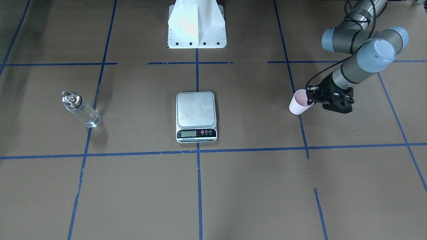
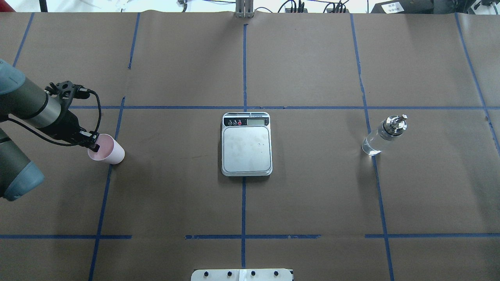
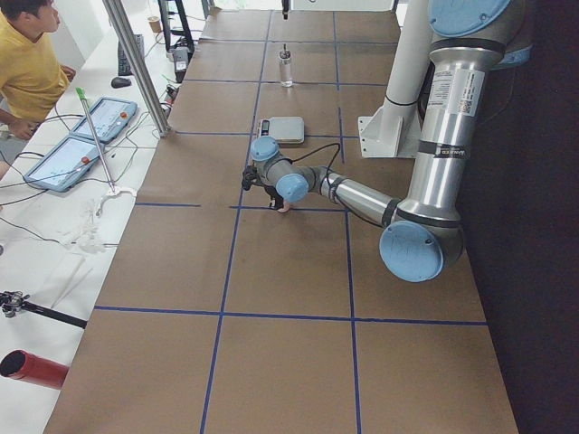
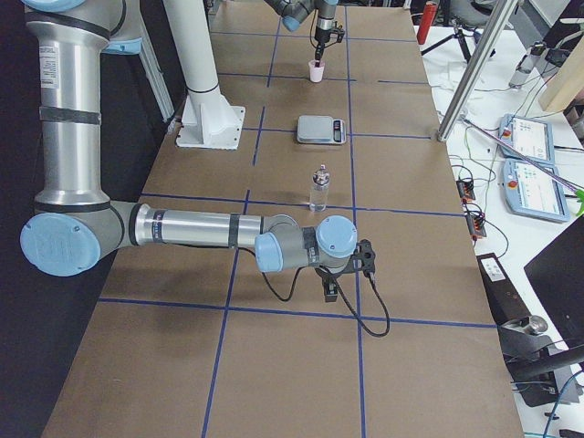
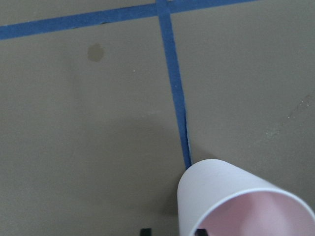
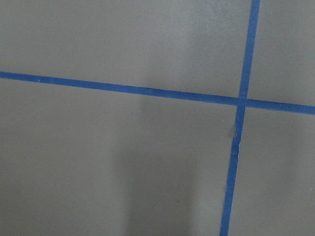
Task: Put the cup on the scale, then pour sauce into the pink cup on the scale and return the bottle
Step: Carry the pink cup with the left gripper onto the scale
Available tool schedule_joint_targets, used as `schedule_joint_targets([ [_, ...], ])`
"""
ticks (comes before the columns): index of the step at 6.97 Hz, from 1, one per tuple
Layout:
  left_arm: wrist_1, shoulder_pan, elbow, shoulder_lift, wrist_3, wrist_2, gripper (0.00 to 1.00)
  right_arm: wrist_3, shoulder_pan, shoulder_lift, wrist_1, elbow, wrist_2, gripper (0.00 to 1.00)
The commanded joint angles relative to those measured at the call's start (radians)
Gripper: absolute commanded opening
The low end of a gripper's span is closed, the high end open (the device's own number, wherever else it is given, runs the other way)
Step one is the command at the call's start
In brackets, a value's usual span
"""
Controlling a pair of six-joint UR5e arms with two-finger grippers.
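1 step is in hand, the first: the left gripper stands at the small pale pink tapered cup, fingers apart astride its near wall, 1 inside the rim and 1 outside, not yet pinching. The cup sits on the brown paper-covered table, well apart from the small rectangular steel-topped digital scale. The next move probably calls for closing, lifting and carrying the cup to the platform. The small clear glass bottle with a metal pourer cap stands beyond the scale. Whether the right gripper has its fingers apart or together cannot be told.
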Motion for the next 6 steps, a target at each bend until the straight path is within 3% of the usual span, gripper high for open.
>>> schedule_joint_targets([
  [1,0.075,-0.007,-0.046,-0.028,-0.087,-0.002,0.00,0.001,-0.002,0.002,0.000,0.000,0.001,1.00],
  [3,0.289,-0.004,-0.070,-0.260,-0.287,0.002,0.00,0.001,-0.002,0.002,0.002,0.000,0.001,1.00],
  [6,0.308,0.148,-0.015,-0.476,-0.474,0.109,0.00,0.002,-0.009,0.019,0.000,0.008,0.004,1.00],
])
